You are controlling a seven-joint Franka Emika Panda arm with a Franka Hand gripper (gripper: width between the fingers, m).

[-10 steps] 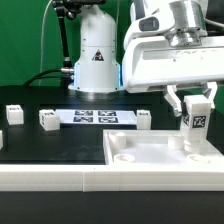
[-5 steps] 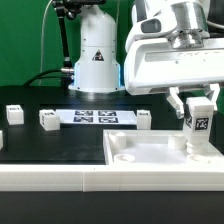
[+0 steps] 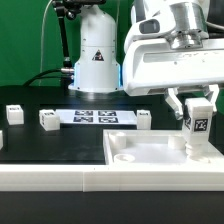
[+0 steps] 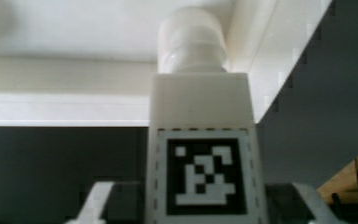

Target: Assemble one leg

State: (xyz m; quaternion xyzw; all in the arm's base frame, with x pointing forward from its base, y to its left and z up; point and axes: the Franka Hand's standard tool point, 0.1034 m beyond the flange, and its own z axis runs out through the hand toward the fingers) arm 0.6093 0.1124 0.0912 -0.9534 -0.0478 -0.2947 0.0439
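My gripper (image 3: 195,103) is shut on the leg (image 3: 196,128), a small white post with a black-and-white tag, held upright. Its lower end stands at the near right corner recess of the wide white square panel (image 3: 150,152). In the wrist view the leg (image 4: 202,140) fills the middle, tag facing the camera, with my fingers (image 4: 101,200) on either side and its threaded tip pointing into the panel's corner (image 4: 194,45). Whether the tip is seated in the hole is hidden.
Four other white legs stand on the black table: two at the far left (image 3: 14,112), one (image 3: 48,120) by the marker board (image 3: 95,117), one (image 3: 144,119) behind the panel. The white robot base (image 3: 97,55) stands at the back.
The gripper and leg have shifted very slightly between frames; the leg stays upright at the panel's near right corner. Nothing else moved.
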